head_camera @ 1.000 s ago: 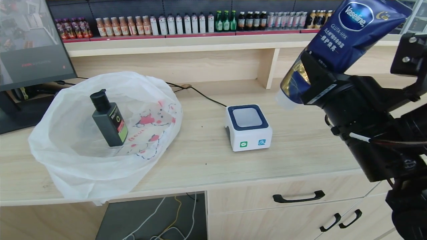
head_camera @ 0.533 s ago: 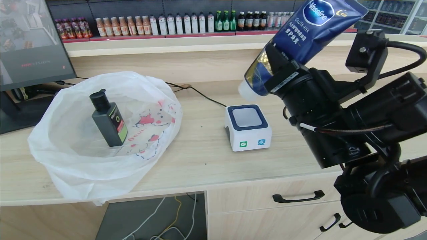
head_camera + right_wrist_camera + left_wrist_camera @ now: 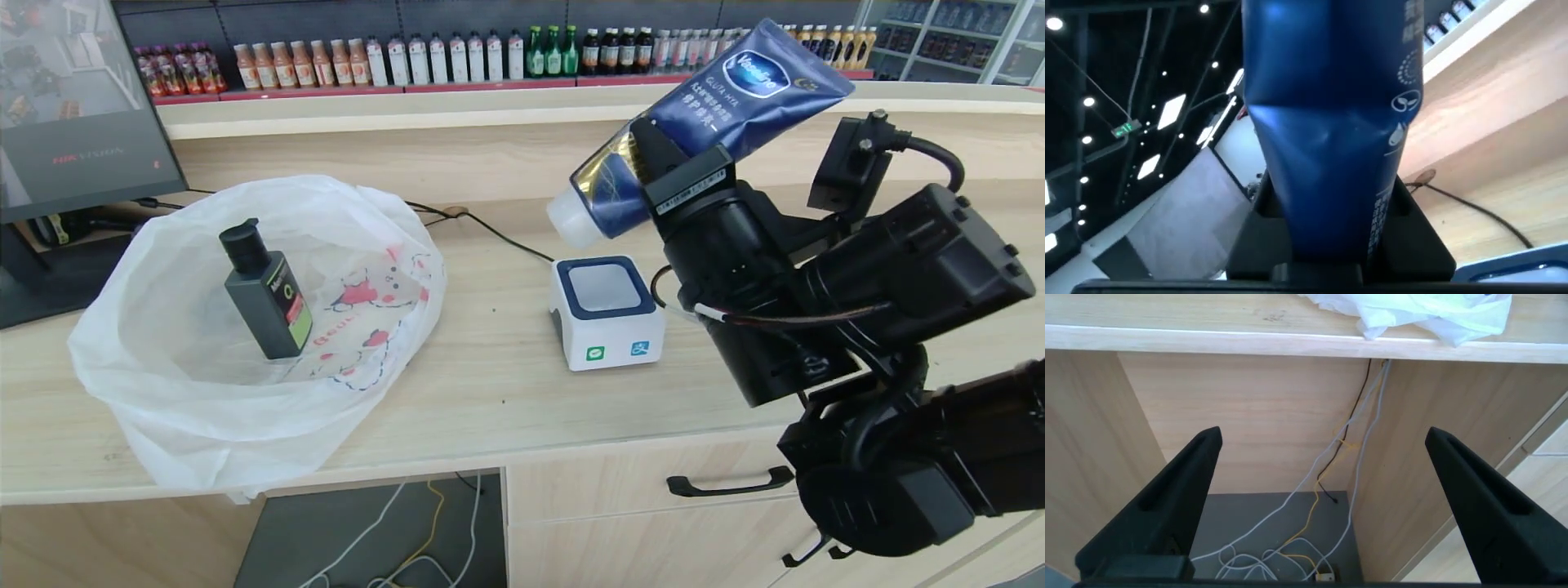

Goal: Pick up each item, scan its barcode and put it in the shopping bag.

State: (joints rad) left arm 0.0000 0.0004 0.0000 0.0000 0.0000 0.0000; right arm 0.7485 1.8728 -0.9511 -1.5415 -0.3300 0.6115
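My right gripper (image 3: 653, 175) is shut on a blue lotion tube (image 3: 702, 114), held tilted with its white cap (image 3: 565, 227) pointing down-left, just above and behind the white barcode scanner (image 3: 606, 310) on the counter. The tube (image 3: 1331, 122) runs up between the fingers in the right wrist view. At the left lies an open white shopping bag (image 3: 204, 392) holding a dark green bottle (image 3: 265, 294) with a black cap. My left gripper (image 3: 1323, 514) is open, hanging below the counter edge in front of a cable recess.
A monitor (image 3: 73, 106) stands at the far left behind the bag. A black cable (image 3: 490, 233) runs across the counter behind the scanner. Shelves of drink bottles (image 3: 457, 57) line the back. Drawers with black handles (image 3: 731, 482) sit below the counter.
My right arm has carried the tube leftward, from the right edge to just above the scanner. The bag, bottle and scanner have stayed put.
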